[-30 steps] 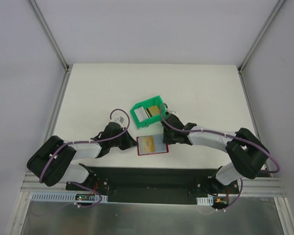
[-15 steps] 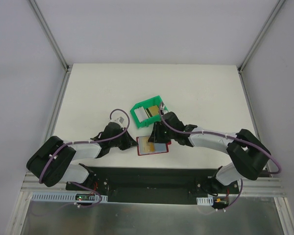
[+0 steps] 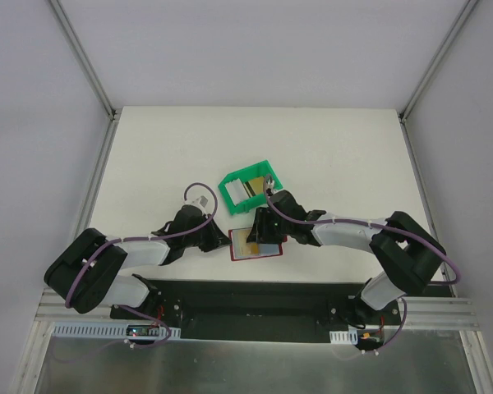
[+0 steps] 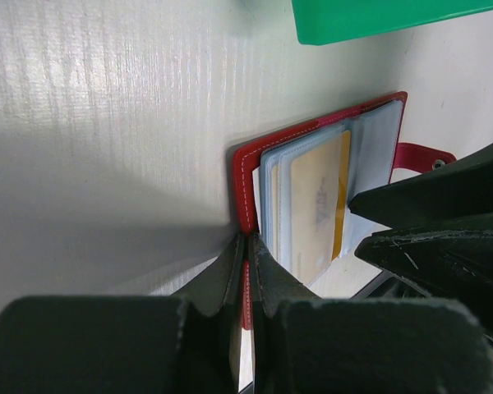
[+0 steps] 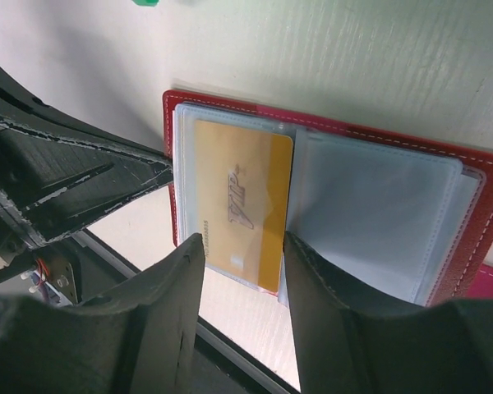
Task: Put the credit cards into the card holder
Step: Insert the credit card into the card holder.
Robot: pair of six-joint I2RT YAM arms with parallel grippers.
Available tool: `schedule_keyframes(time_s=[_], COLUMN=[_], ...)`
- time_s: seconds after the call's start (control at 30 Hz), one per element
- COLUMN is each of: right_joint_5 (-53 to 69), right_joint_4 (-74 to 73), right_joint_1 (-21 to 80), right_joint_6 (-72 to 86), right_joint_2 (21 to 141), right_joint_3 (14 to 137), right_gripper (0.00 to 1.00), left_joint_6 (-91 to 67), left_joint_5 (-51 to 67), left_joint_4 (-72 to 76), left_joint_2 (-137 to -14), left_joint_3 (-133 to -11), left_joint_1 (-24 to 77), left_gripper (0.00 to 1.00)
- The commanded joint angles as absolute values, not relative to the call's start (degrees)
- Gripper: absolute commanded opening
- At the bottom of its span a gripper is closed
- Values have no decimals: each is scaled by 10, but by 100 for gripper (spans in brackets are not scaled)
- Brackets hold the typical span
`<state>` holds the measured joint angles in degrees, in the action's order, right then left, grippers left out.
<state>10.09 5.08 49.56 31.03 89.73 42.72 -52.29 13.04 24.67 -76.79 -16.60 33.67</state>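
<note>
Arms reach low and inward, meeting at the open card holder (image 3: 255,243). The left gripper (image 4: 246,246) is pinched tight on its red edge, while the right gripper (image 5: 242,242) has its fingers parted astride the golden card (image 5: 240,205), which sticks out of its pocket. A green bin (image 4: 378,18) lies just ahead of the left fingertips, with bare table (image 3: 329,156) beyond.

A small dark red folding wallet (image 5: 378,222) with pale blue-grey pockets was laid open flat; a thin golden-yellow card (image 5: 240,205) was tucked partly into one pocket.
</note>
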Motion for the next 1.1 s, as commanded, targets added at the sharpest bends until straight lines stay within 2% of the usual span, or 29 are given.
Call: schedule_keyframes(time_s=[0.0, 0.63, 0.83, 1.07], right_joint_5=[98, 141, 58, 44], right_joint_4=[46, 42, -47, -58], right_joint_1=[498, 524, 517, 495], right_joint_6=[309, 280, 258, 248], right_joint_2=[906, 932, 918, 887], right_joint_3=[430, 493, 500, 470], right_gripper=[46, 43, 44, 46], left_joint_6=[-493, -493, -497, -497], left_joint_5=[99, 101, 95, 93], left_joint_4=[146, 149, 148, 145], left_joint_2=[-788, -791, -782, -781], left_joint_3=[-140, -142, -135, -134], left_joint_1=[336, 336, 335, 335], left_gripper=[0, 0, 0, 0])
